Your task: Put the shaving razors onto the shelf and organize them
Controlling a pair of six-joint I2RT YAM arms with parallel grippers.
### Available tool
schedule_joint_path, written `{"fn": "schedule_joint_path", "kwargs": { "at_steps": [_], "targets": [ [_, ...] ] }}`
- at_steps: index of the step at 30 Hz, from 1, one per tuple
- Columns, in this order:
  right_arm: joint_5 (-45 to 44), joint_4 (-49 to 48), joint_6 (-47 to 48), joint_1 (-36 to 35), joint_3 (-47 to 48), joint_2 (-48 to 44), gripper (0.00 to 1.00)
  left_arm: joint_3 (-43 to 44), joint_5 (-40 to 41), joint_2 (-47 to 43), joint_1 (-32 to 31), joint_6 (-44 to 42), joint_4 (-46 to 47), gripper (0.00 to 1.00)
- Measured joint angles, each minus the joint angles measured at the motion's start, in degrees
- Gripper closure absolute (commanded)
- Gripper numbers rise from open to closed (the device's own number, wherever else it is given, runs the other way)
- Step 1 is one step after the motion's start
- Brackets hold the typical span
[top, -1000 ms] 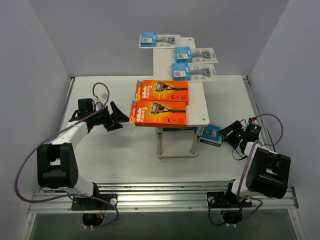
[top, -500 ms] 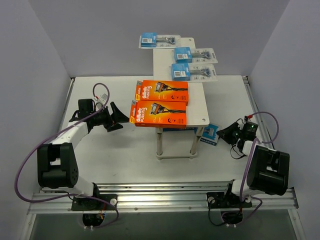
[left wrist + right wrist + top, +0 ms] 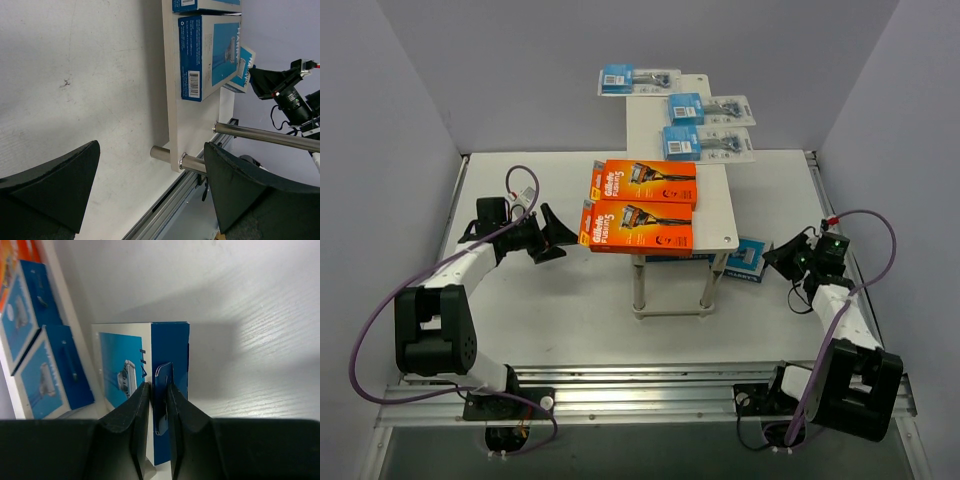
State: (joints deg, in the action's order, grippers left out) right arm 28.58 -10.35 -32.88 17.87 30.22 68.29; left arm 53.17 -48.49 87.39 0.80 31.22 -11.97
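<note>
The shelf (image 3: 715, 205) stands mid-table with two orange razor boxes (image 3: 638, 227) on its near end and three blue-card blister packs (image 3: 708, 143) on its far end. My right gripper (image 3: 780, 258) is shut on the end flap of a blue-and-white razor box (image 3: 748, 260) just right of the shelf's near right leg. In the right wrist view the gripper (image 3: 159, 405) pinches the box's flap (image 3: 170, 355). My left gripper (image 3: 555, 235) is open and empty, just left of the nearer orange box.
Two more blue-and-white boxes lie on the shelf's lower tier (image 3: 172, 115), one near its front (image 3: 207, 55); they also show in the right wrist view (image 3: 55, 370). Metal shelf legs (image 3: 265, 136) stand between my grippers. Grey walls enclose the table.
My right arm has shifted and carried the blue-and-white box slightly right and back, still beside the shelf leg. The left arm has not moved.
</note>
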Motion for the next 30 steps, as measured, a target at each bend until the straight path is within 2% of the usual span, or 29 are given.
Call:
{"fn": "schedule_joint_path", "kwargs": {
  "at_steps": [4, 14, 22, 30],
  "targets": [
    [-0.87, 3.76, 0.15, 0.17, 1.92, -4.57, 1.00, 0.00, -0.04, 0.00, 0.00, 0.00, -0.02, 0.06],
    [-1.42, 8.26, -0.61, 0.96, 2.21, -7.06, 1.00, 0.00, -0.09, 0.00, 0.00, 0.00, -0.04, 0.06],
    [-3.58, 12.44, -1.99, 1.33, 3.32, -13.70, 1.00, 0.00, -0.24, 0.00, 0.00, 0.00, -0.07, 0.06],
    [-4.26, 15.93, -3.63, 1.33, 6.43, -16.37, 1.00, 0.00, -0.44, -0.04, -2.27, -0.02, -0.09, 0.06]
  ]
}}
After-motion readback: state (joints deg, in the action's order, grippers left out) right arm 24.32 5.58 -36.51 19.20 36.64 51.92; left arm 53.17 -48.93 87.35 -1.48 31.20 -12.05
